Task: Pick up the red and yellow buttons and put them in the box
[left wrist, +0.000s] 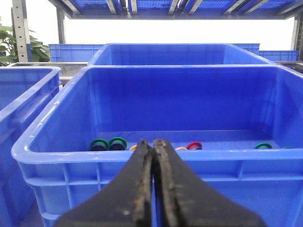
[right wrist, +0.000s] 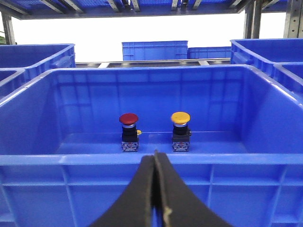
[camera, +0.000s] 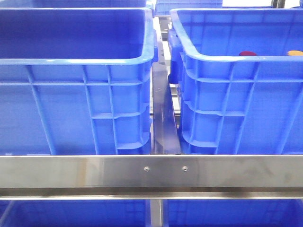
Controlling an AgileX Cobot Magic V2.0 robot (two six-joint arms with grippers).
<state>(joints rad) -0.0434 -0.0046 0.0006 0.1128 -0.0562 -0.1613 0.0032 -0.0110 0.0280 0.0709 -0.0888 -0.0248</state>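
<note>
The red button (right wrist: 129,118) and the yellow button (right wrist: 180,117) stand upright on black bodies on the floor of the box (right wrist: 151,160), a blue crate with panelled inner walls. In the front view only their tops, red (camera: 247,53) and yellow (camera: 296,53), show over the rim of the box (camera: 236,59), the right crate. My right gripper (right wrist: 155,152) is shut and empty, outside the box's near wall. My left gripper (left wrist: 153,141) is shut and empty, outside the near wall of the smooth-walled crate (left wrist: 142,156). Neither gripper shows in the front view.
The smooth-walled crate (camera: 75,61) is on the left and holds several loose buttons, among them green ones (left wrist: 109,144) and a red one (left wrist: 194,145). A steel rail (camera: 151,172) crosses in front of both crates. A narrow gap with a steel strip (camera: 163,113) parts them. More blue crates stand behind.
</note>
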